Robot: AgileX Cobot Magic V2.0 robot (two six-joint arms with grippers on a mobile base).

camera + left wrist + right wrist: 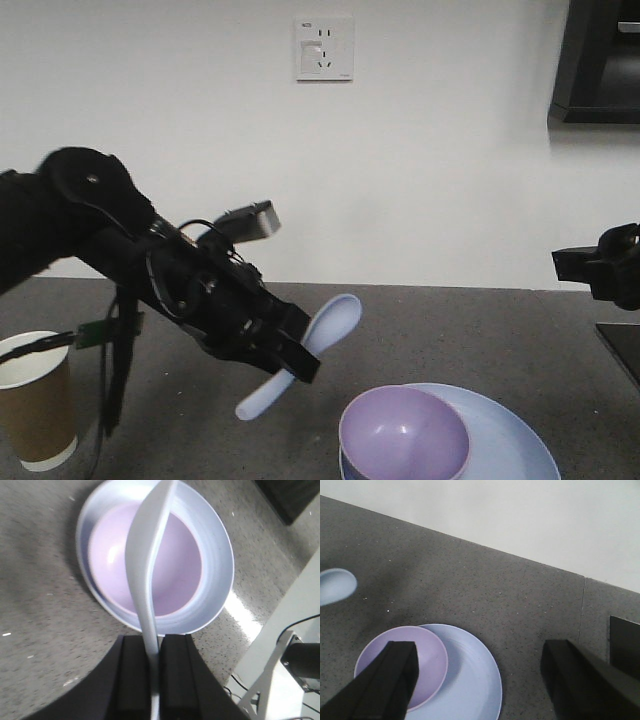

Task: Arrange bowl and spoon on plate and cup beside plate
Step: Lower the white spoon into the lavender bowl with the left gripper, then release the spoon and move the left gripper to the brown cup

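Note:
My left gripper is shut on the handle of the pale blue-white spoon, holding it in the air above the table. From the front the spoon slants up to the right, its scoop higher than the lavender bowl. The bowl sits on the left part of the light blue plate, straight beneath the scoop in the left wrist view. The brown paper cup stands upright at the far left. My right gripper hovers open and empty to the right of the plate.
The grey speckled table ends at a white wall with a socket. A dark flat object lies at the right edge. In the left wrist view the table's edge runs close beside the plate.

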